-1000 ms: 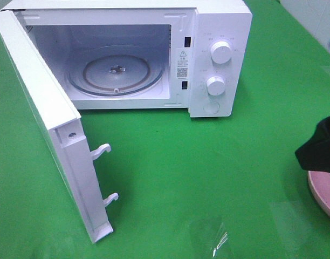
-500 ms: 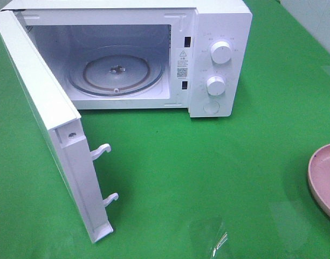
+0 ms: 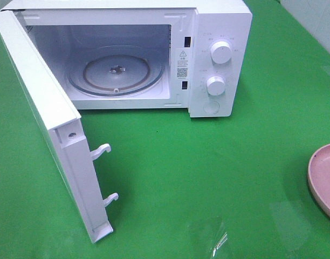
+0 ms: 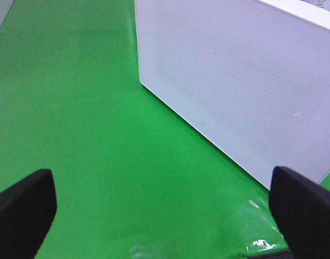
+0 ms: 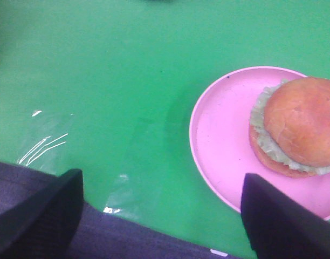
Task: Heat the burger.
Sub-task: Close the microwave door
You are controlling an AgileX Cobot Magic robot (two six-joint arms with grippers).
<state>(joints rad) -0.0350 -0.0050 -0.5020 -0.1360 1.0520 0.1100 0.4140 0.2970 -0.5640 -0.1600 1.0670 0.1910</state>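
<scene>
The burger, golden-brown bun over pale green filling, lies on a round pink plate in the right wrist view. My right gripper stands open above the green cloth, back from the plate, with nothing between its dark fingers. In the high view only the plate's edge shows at the far right; the burger and both grippers are out of that frame. My left gripper is wide open and empty, facing the outer face of the microwave's door.
The white microwave stands at the back with its door swung open towards the front left. Its glass turntable is bare. Green cloth covers the table.
A second ago my right arm's dark shape hung over the plate at the right edge of the high view; it has since withdrawn out of that frame. Nothing else moved.
</scene>
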